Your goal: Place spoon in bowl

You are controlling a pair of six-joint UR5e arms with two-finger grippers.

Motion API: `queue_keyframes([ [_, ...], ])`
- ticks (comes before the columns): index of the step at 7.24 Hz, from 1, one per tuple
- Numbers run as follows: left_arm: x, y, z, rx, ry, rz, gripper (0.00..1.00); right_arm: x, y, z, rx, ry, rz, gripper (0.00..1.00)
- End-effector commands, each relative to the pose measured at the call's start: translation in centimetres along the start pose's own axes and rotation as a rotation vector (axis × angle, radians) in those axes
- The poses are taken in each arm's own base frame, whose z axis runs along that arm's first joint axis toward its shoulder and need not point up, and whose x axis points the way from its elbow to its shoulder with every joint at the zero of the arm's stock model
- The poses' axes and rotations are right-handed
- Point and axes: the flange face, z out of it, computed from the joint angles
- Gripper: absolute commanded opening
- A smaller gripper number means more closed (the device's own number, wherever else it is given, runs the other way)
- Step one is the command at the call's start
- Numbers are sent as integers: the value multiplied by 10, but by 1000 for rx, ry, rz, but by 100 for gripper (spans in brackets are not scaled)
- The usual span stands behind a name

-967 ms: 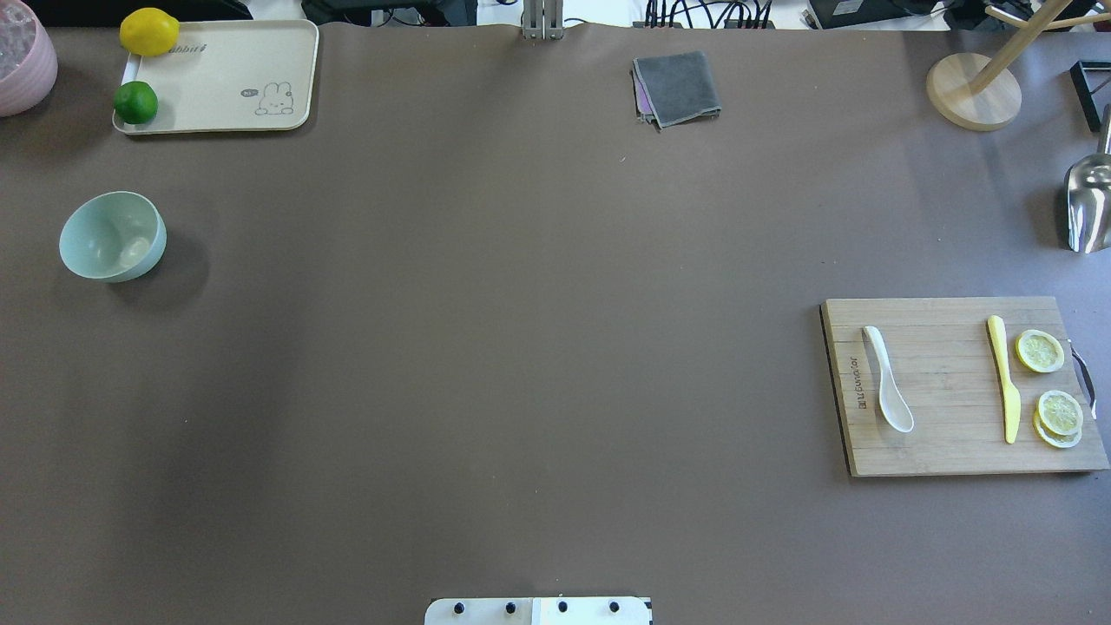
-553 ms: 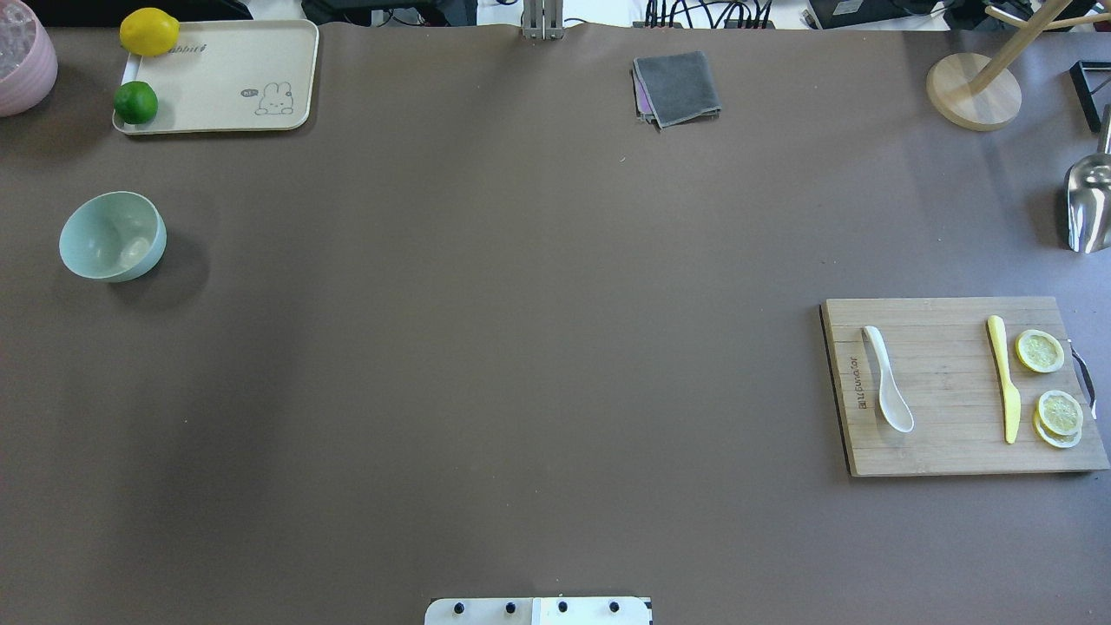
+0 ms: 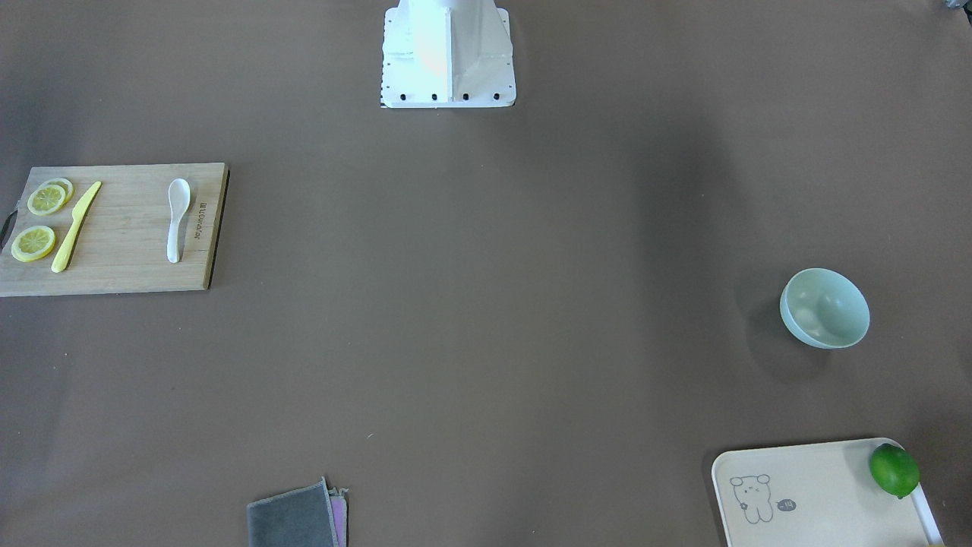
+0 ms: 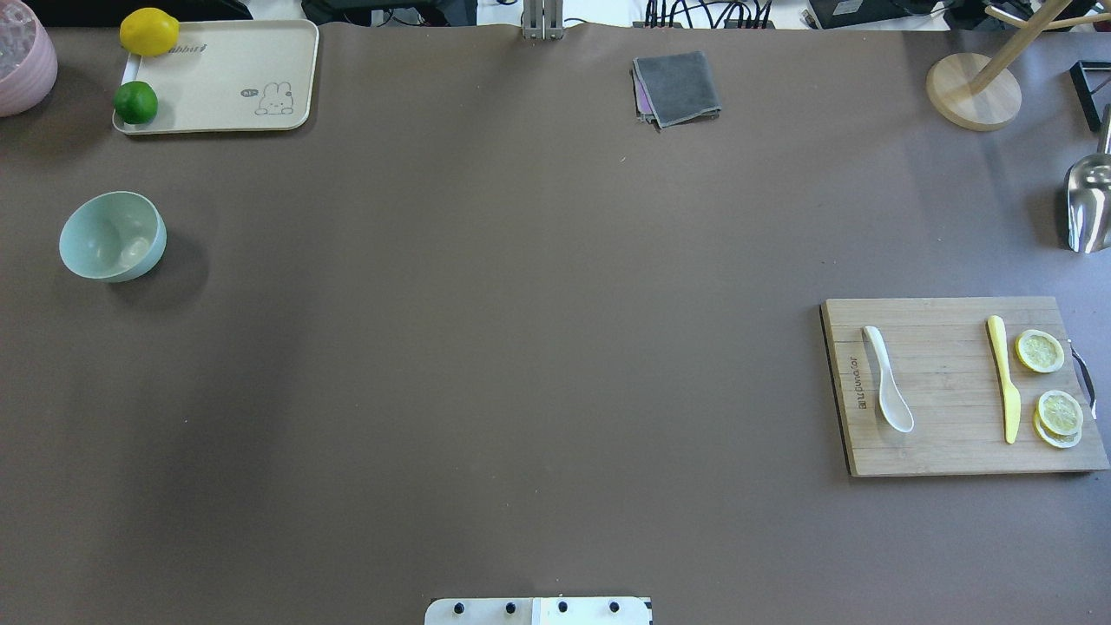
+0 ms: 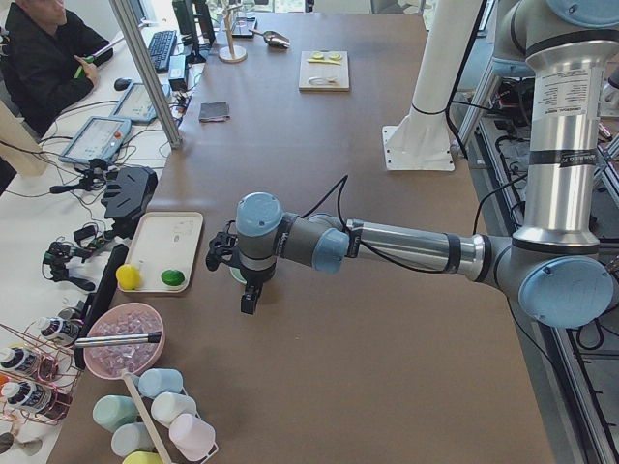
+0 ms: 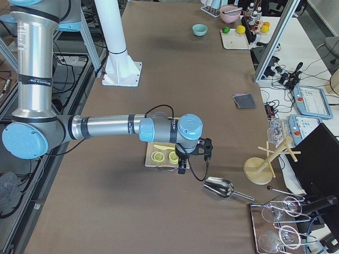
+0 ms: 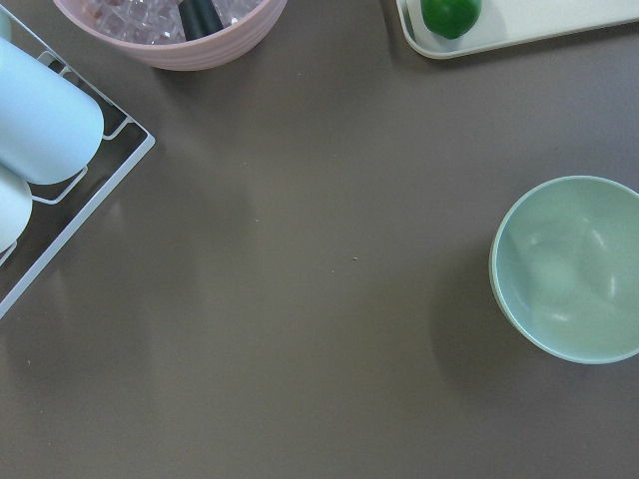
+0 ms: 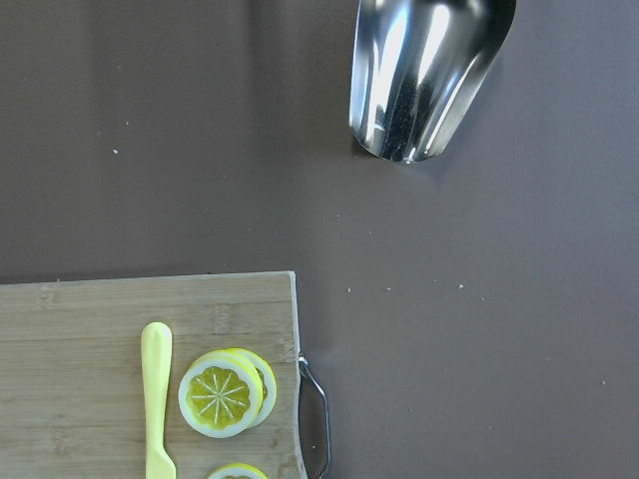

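Sharing board [image 4: 946, 391] with spoon [image 4: 887, 379], knife [image 4: 1003, 378], lemon slices [image 4: 1040, 351]

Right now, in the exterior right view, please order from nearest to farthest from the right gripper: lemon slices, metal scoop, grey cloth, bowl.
1. lemon slices, on the board just by the right gripper.
2. metal scoop, on the table beside that board.
3. grey cloth, midway along the operators' edge.
4. bowl, at the table's far end.

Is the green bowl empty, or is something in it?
Empty: the bowl shows only its bare inside from above, and the spoon lies on the cutting board.
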Motion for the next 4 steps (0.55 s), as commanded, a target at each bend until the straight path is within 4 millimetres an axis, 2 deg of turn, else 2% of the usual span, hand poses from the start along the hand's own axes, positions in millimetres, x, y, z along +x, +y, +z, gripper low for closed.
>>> queue_keyframes([
  [1, 36, -24, 14, -15, 21, 75, 98, -1, 1, -1, 1, 0, -1, 100],
  [2, 57, -39, 28, -19, 34, 130, 98, -1, 1, -2, 4, 4, -4, 100],
  [3, 58, -48, 46, 16, 46, 187, 98, -1, 2, -2, 4, 7, -4, 100],
  [4, 44, -56, 66, 63, 59, 170, 98, 0, 2, -1, 3, 7, -3, 100],
])
